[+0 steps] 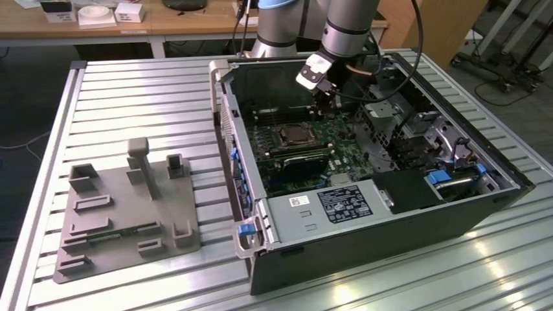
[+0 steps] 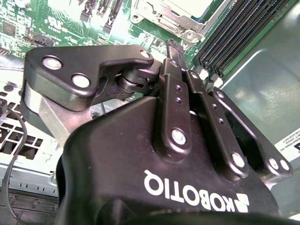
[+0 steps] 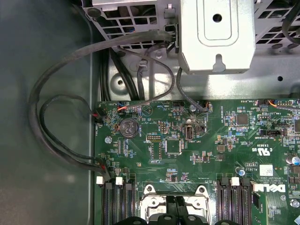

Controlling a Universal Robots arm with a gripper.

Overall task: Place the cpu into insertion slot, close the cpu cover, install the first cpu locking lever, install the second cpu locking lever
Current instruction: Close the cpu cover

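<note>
The open computer case (image 1: pixel 380 220) lies on the slatted table. On its green board the insertion slot (image 1: pixel 296 135) shows a silvery rim. In the second wrist view the cpu cover (image 2: pixel 157 18) lies flat as a silvery frame, with the pale top of the cpu (image 2: pixel 190 4) inside its window. My gripper (image 1: pixel 327 108) hangs inside the case, just above the board and beside the slot towards the case's back. Its black fingertips (image 2: pixel 171 46) meet in a point. In the first wrist view the gripper (image 3: pixel 173 208) sits by the edge of the slot (image 3: pixel 154 205), shut, with nothing visible between the fingers.
Black memory slots (image 3: pixel 117 206) flank the socket on both sides. Loose black cables (image 3: pixel 56 122) loop beside the board, and a metal drive cage (image 3: pixel 215 37) stands beyond it. A grey fixture plate (image 1: pixel 121 214) lies on the table at the exterior view's left.
</note>
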